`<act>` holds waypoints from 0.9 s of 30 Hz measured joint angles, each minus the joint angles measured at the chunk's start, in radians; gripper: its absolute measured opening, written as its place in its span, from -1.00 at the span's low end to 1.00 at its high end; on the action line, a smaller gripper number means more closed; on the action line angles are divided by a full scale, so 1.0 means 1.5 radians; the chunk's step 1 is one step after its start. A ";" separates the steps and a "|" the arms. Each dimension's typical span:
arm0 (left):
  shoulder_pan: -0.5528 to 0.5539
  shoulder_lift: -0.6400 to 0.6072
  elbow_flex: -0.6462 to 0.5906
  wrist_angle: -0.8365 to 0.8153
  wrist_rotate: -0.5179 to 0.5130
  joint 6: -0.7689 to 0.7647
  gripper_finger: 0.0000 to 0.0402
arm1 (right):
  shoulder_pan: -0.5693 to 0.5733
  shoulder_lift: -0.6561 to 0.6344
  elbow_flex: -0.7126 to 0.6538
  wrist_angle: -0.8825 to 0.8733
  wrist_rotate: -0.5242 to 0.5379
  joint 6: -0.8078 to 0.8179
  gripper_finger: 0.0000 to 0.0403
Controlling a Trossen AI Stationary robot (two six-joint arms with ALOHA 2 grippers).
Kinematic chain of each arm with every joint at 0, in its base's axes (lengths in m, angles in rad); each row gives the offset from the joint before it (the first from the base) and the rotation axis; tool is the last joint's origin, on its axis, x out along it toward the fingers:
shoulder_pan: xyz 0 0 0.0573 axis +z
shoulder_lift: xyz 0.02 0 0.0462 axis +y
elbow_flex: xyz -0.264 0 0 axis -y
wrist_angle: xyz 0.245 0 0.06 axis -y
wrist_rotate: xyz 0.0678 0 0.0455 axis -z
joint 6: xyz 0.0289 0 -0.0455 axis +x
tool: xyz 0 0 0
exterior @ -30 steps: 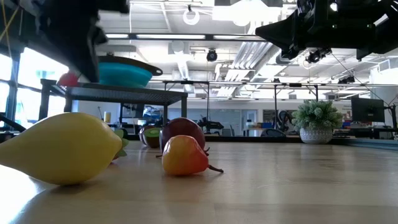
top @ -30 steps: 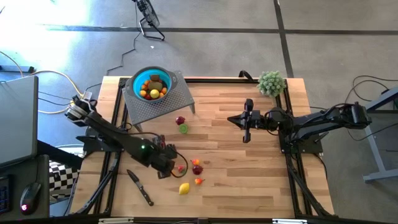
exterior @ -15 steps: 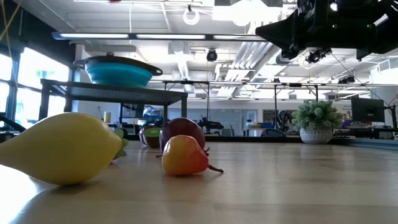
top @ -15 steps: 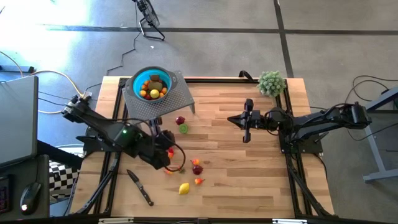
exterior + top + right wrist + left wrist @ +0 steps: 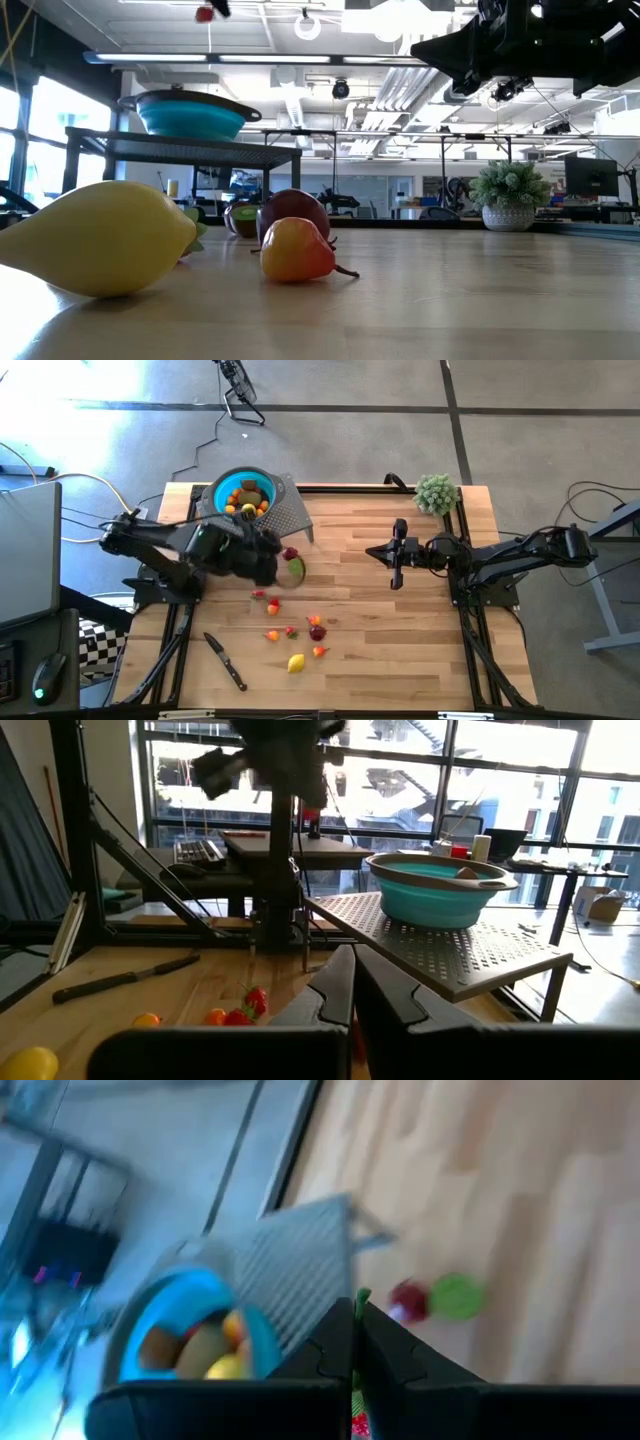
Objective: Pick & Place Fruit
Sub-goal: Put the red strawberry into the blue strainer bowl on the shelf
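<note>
The left tool (image 5: 268,560) hangs over the counter (image 5: 400,640) just beside the raised perforated stand (image 5: 285,510) that carries the teal bowl (image 5: 243,497), and its fingers are pressed together; the low view shows a small red fruit (image 5: 205,13) pinched high in the air, and the left wrist view shows a green stem poking up between the closed fingers. Held that high, the piece can clear the bowl's rim, which is probably why the arm is raised beside the stand and not down at counter level. The bowl already holds several orange, yellow and brownish fruits (image 5: 245,500), so the task looks well along but unfinished. A dark red fruit (image 5: 290,553) and a lime green one (image 5: 296,567) lie on the counter right next to the left tool, while most of the other loose fruits (image 5: 300,635), among them a yellow lemon (image 5: 296,662), sit nearer the front edge, well apart from it. The right tool (image 5: 396,565) waits fully closed and empty, over the middle of the counter. A black-handled knife (image 5: 226,661) lies off to the side.
</note>
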 joint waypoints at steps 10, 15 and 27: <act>0.204 0.000 0.000 -0.077 0.029 -0.014 -1.00 | 0.000 0.000 0.000 0.000 0.000 -0.002 -0.99; 0.308 0.000 0.000 -0.075 0.040 -0.008 -1.00 | 0.000 0.000 0.000 0.000 0.000 -0.002 -0.99; 0.495 0.000 -0.001 -0.056 0.121 -0.010 -1.00 | 0.000 0.000 0.000 0.000 0.000 -0.003 -0.99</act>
